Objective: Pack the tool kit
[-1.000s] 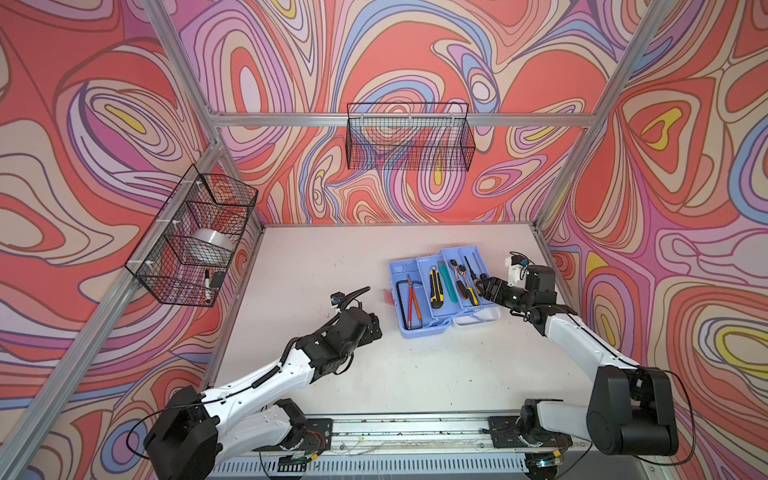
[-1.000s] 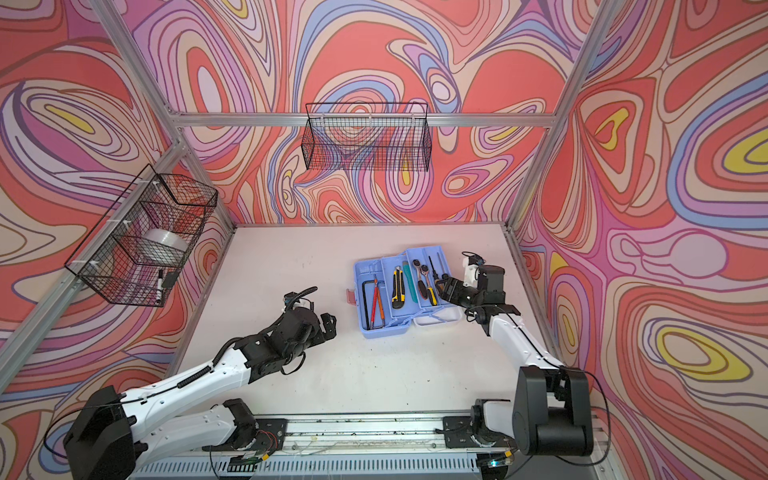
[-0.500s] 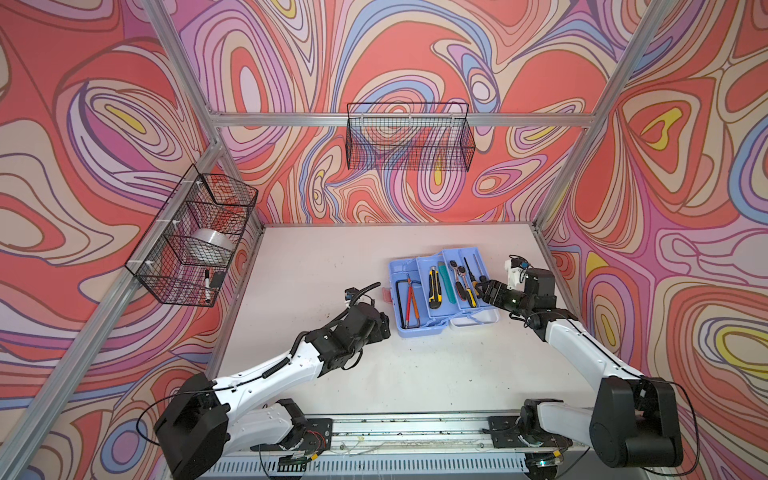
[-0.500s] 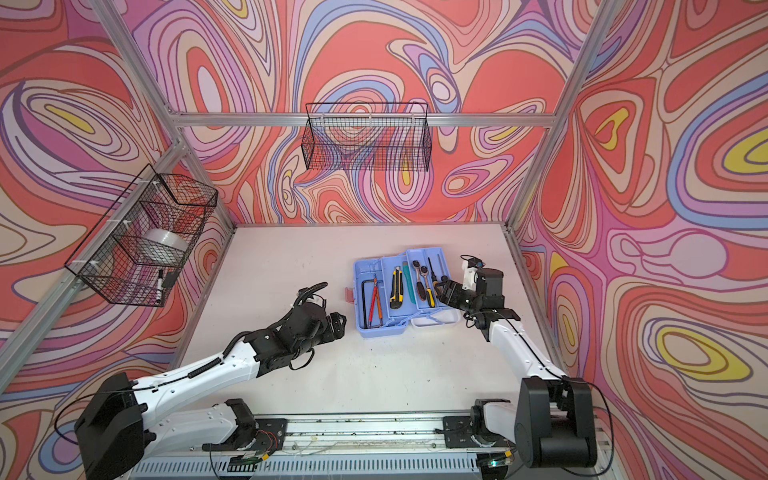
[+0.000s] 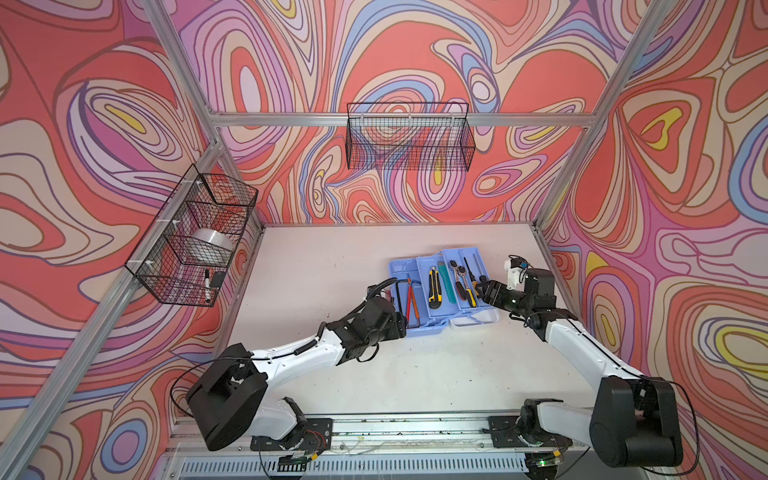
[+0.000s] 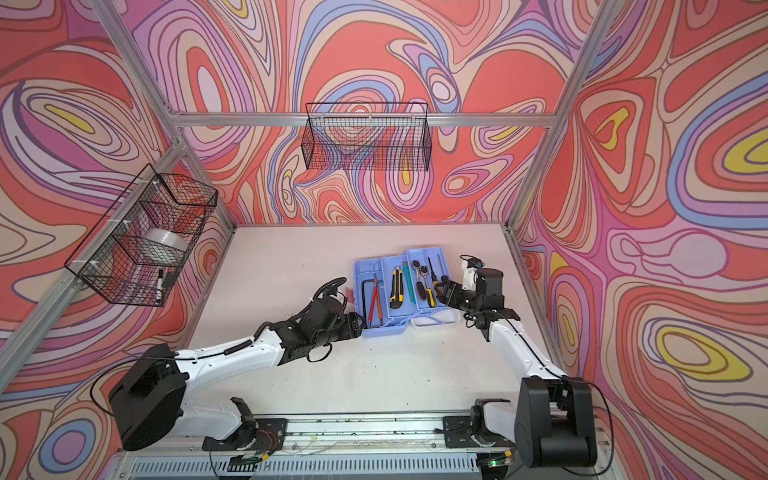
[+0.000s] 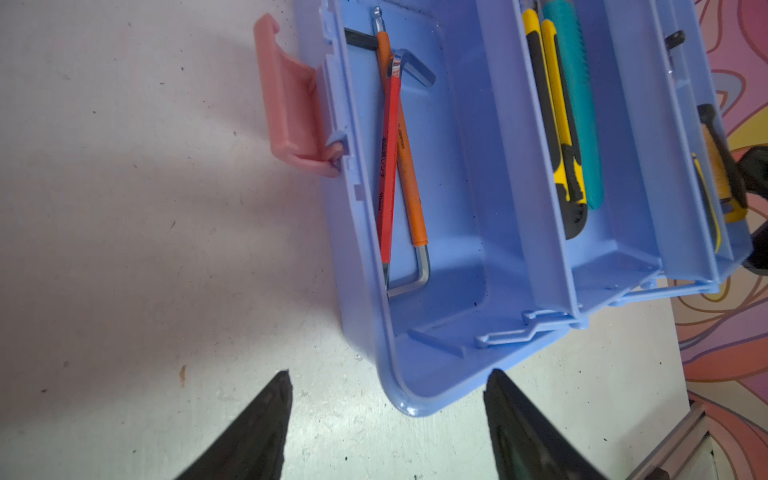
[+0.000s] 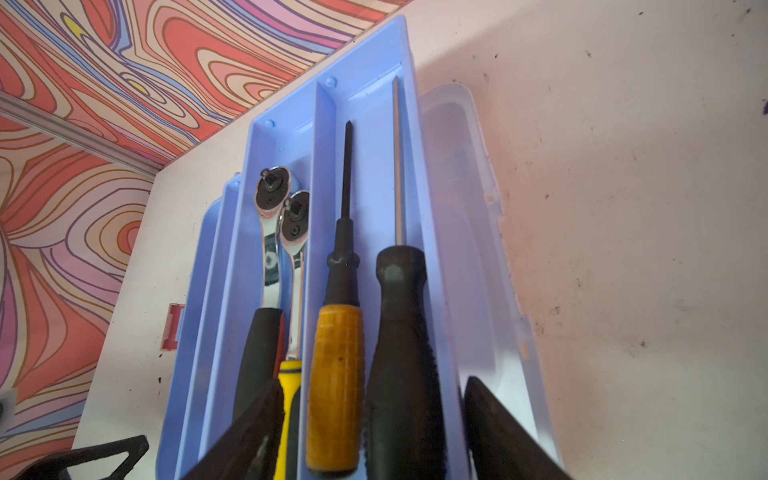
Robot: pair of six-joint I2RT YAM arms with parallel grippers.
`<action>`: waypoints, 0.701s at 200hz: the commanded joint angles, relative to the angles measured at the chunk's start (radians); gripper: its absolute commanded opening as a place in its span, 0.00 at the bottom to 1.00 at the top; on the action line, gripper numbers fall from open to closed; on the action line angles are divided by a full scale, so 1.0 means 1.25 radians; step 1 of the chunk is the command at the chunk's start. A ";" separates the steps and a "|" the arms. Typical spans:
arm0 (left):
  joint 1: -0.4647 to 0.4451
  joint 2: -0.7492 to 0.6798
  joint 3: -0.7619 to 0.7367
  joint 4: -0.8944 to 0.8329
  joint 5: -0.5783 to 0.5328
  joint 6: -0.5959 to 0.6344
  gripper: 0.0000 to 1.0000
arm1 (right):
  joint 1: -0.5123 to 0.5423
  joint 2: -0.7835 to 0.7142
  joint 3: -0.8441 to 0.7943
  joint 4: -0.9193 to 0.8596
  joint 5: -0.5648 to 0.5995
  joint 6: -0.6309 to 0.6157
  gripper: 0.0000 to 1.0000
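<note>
The tool kit [image 5: 428, 328] lies open in both top views, with its stepped blue trays spread out. Its pale lid [image 5: 478, 318] is flat on the right and its pink latch [image 7: 291, 108] is on the left side. Hex keys [image 7: 390, 166] lie in the base and a yellow knife [image 5: 434, 286] in the middle tray. Ratchets [image 8: 274, 232] and two screwdrivers [image 8: 336, 374] fill the top tray. My left gripper [image 7: 390, 374] is open, with the base's near corner between its fingers, untouched. My right gripper [image 8: 372, 380] is open astride the screwdriver slot's end.
A black wire basket [image 5: 409, 137] hangs on the back wall. Another basket [image 5: 195, 241] on the left wall holds a tape roll [image 5: 212, 245] and a marker [image 5: 206, 284]. Aluminium posts stand at the table corners, and the arms' base rail [image 5: 395, 428] runs along the front.
My left arm has reached right, up to the kit's near left corner, and its jaws have narrowed. The right arm and the kit have hardly moved.
</note>
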State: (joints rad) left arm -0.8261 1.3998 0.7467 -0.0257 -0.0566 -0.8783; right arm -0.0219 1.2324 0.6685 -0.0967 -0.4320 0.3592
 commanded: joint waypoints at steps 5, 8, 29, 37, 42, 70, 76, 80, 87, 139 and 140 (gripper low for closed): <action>-0.003 0.027 0.027 0.015 -0.003 0.022 0.64 | 0.006 0.003 0.011 -0.005 -0.026 -0.015 0.69; -0.003 0.029 0.027 0.017 -0.005 0.022 0.63 | 0.006 0.003 0.011 -0.005 -0.026 -0.016 0.69; -0.001 0.047 0.031 0.023 -0.009 0.022 0.59 | 0.006 0.003 0.014 -0.005 -0.034 -0.019 0.69; -0.001 0.054 0.033 0.023 -0.009 0.023 0.58 | 0.006 0.003 0.014 -0.004 -0.036 -0.020 0.69; -0.002 0.057 0.035 0.023 -0.009 0.024 0.57 | 0.006 0.003 0.014 -0.005 -0.038 -0.021 0.69; -0.001 0.078 0.045 0.032 -0.005 0.032 0.50 | 0.006 0.003 0.015 -0.004 -0.043 -0.022 0.68; 0.000 0.082 0.047 0.036 -0.005 0.034 0.48 | 0.006 0.002 0.015 -0.005 -0.044 -0.023 0.68; 0.000 0.085 0.048 0.040 -0.003 0.034 0.47 | 0.006 0.002 0.016 -0.005 -0.046 -0.024 0.67; 0.000 0.090 0.049 0.045 -0.001 0.039 0.45 | 0.006 0.001 0.016 -0.005 -0.049 -0.025 0.67; 0.000 0.129 0.081 0.044 0.015 0.060 0.39 | 0.007 -0.005 0.027 -0.010 -0.071 -0.027 0.65; 0.000 0.130 0.081 0.045 0.015 0.061 0.39 | 0.007 -0.004 0.027 -0.010 -0.071 -0.026 0.65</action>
State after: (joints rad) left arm -0.8257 1.5356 0.8177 0.0124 -0.0502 -0.8288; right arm -0.0250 1.2324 0.6716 -0.1051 -0.4454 0.3336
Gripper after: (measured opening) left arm 0.404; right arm 0.656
